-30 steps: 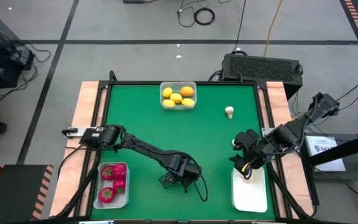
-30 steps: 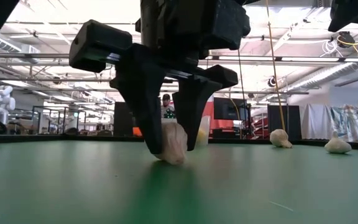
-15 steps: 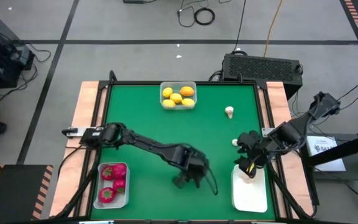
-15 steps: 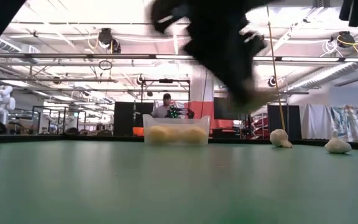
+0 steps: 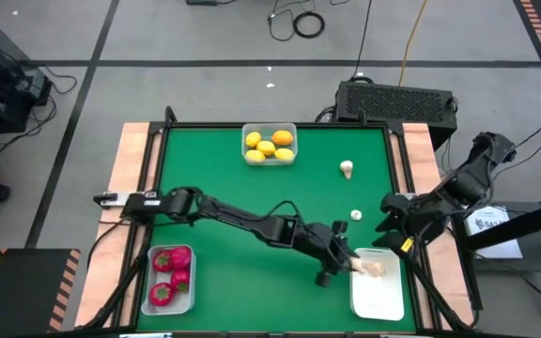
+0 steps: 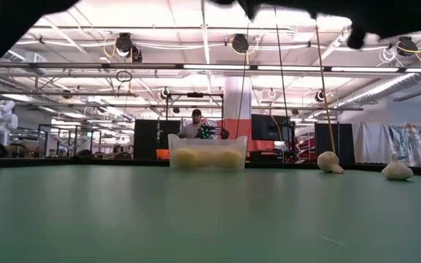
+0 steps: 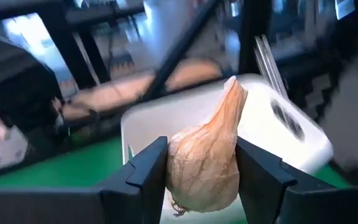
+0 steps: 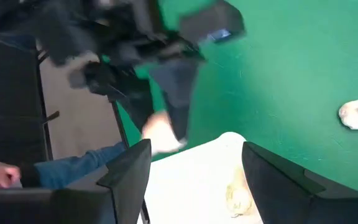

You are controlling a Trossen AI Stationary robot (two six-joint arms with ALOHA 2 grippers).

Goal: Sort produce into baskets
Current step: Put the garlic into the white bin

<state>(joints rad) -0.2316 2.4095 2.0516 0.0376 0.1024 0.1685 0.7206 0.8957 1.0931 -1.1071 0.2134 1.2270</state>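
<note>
My left gripper (image 5: 349, 264) reaches across the table and is shut on a whitish bulb-shaped piece (image 7: 204, 167) at the left rim of the near right basket (image 5: 379, 293). The right wrist view shows another whitish piece (image 8: 238, 196) lying on that basket's floor. My right gripper (image 5: 392, 225) is open and empty, just beyond the basket's far end. Two more whitish pieces (image 5: 346, 168) (image 5: 355, 215) rest on the green mat. Lemons fill the far basket (image 5: 270, 144). Red pieces fill the near left basket (image 5: 171, 279). My left gripper pinches the whitish piece by the two sides of its wide body (image 7: 178, 163) between its two fingers. The fingers come from the table's left, slanting down. The piece is lifted clear, and its pointed tip (image 7: 232, 87) sticks out past the fingertips toward the basket.
A black box (image 5: 397, 99) stands beyond the table's far right corner. The middle of the green mat (image 5: 252, 197) lies bare. In the low view the lemon basket (image 6: 207, 152) and the two loose whitish pieces (image 6: 330, 162) (image 6: 397, 171) stand far off.
My left gripper has lifted the whitish piece off the mat near the table's middle and carried it toward the right edge, up to the near right basket. My right gripper has drawn back from over that basket toward the far right.
</note>
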